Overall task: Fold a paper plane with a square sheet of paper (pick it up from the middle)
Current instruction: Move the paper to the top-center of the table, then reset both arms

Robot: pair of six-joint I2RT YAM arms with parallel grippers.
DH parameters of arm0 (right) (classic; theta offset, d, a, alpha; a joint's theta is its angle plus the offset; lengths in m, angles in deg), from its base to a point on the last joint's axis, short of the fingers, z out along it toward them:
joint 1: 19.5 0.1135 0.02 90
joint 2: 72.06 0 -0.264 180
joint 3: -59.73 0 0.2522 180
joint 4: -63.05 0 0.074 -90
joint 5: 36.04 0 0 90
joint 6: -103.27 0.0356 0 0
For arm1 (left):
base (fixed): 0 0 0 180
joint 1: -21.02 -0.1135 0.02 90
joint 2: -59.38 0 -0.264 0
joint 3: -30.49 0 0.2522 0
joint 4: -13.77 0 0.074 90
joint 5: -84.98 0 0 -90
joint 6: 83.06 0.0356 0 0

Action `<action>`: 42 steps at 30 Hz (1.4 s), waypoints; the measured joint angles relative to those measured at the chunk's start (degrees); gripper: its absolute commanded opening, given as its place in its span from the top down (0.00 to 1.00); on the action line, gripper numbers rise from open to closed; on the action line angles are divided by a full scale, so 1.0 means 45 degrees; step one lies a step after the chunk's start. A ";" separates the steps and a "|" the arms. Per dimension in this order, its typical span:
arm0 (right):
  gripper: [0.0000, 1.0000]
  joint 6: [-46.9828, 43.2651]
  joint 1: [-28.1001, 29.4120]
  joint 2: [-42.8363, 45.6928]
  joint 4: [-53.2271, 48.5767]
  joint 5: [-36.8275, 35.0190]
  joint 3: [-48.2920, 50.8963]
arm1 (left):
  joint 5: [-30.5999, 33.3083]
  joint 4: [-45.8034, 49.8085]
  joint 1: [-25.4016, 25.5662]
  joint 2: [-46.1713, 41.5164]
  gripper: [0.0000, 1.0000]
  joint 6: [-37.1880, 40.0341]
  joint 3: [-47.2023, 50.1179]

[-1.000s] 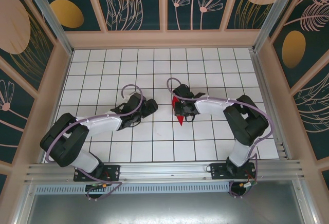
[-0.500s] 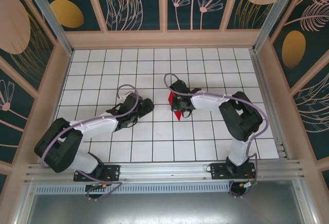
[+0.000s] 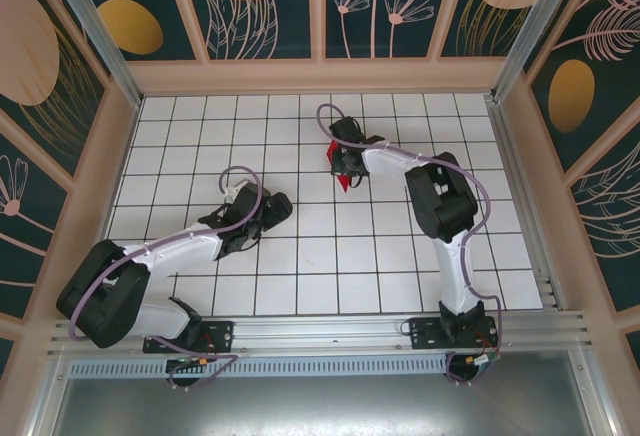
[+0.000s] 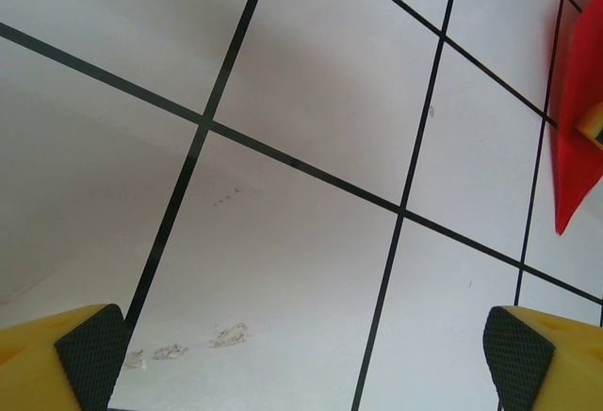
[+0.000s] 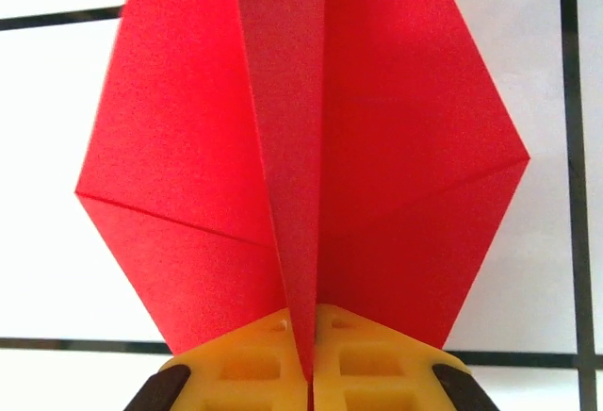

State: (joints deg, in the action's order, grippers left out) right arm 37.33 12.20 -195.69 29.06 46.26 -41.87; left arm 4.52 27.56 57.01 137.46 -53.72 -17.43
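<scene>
paper plane end hidden between my right fingers, clamped on its centre fold. left fingers gape wide apart.

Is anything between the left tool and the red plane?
Nothing visible: bare white tiles lie between the open left tool and the paper plane, which the right tool pinches at its centre fold.

paper plane: matt red paper, creased | table: smooth white | left pincer pads: black, rough-grained
</scene>
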 measured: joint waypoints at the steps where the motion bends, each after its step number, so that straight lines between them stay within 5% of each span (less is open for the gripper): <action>1: 0.88 -0.0039 -0.0005 -0.0073 -0.0034 0.0029 -0.0058 | 0.0005 0.0015 0.0000 0.0000 0.02 0.0000 0.0000; 11: 0.83 0.0005 0.0000 -0.0209 -0.0345 0.0058 -0.0340 | 0.0238 0.0369 -0.0214 -0.0010 0.01 0.0384 -0.0151; 18: 0.51 0.0204 0.0000 0.0257 -0.1156 0.0039 -0.0923 | 0.1331 0.1511 -0.0797 -0.0301 0.02 0.1462 -0.1899; 25: 0.33 0.0335 -0.0180 0.3774 -0.0816 -0.0049 -0.0287 | 0.2880 0.1996 -0.1622 -0.1214 0.01 0.2943 -0.3347; 32: 0.01 -0.0189 -0.2132 0.8145 0.1855 -0.1350 0.3706 | 0.4959 0.1515 -0.2375 -0.2030 0.01 0.5158 -0.3007; 42: 0.01 -0.1715 -0.5610 1.0584 0.6130 -0.4405 1.0540 | 0.7936 -0.2497 -0.4192 -0.3410 0.02 0.8121 0.1719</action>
State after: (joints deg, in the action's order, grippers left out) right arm 29.61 -13.04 -148.07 56.64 26.43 5.56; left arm 40.23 16.33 38.15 122.12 -17.17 -9.69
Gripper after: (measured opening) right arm 0.990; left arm 0.986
